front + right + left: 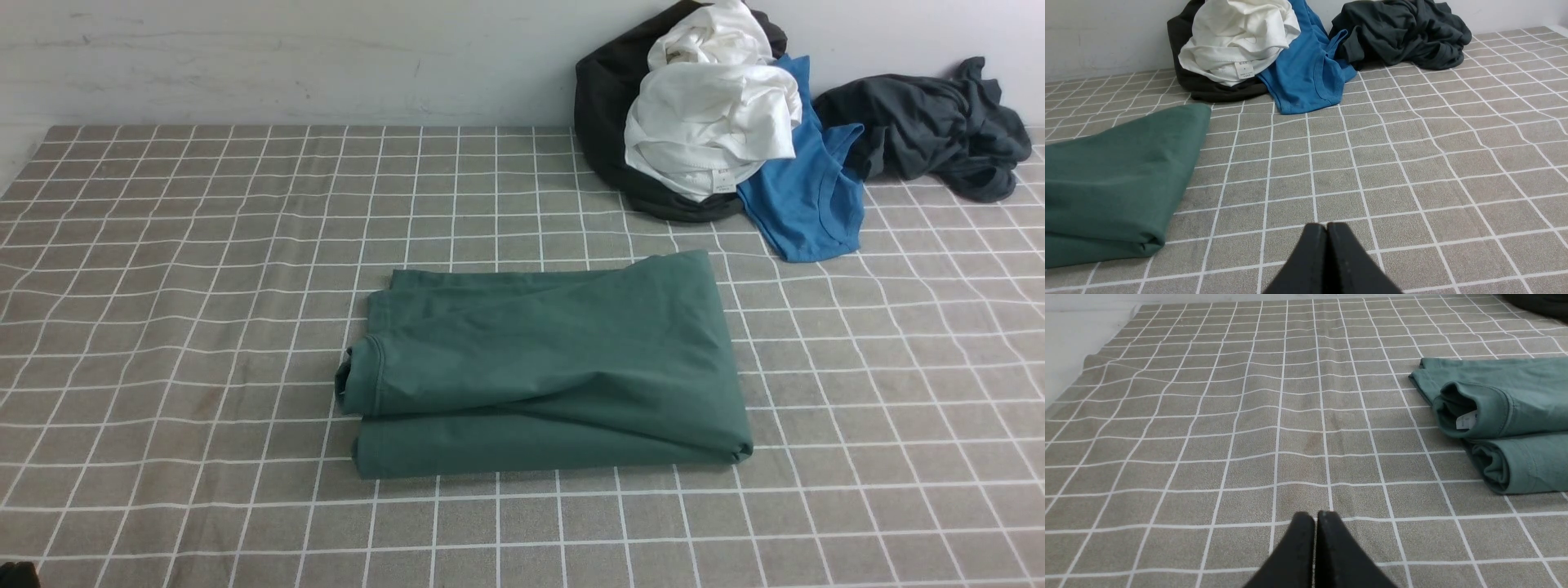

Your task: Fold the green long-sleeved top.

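The left gripper [1314, 516] is hovering over bare checked tablecloth [163, 286], its fingers pressed together, holding nothing. The green long-sleeved top [547, 367] is lying folded in a neat rectangle at the table's centre, its stitched hem facing left. The right gripper [1326, 226] is also hanging with fingers together and empty. At the far right, white [710, 122], blue [804, 204] and dark grey [931, 122] clothes are sitting heaped against the wall.

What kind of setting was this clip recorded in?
Probably an indoor laundry-folding test bench: a table under a checked cloth against a plain white wall, a folded green top mid-table, and a pile of unfolded clothes at the back.
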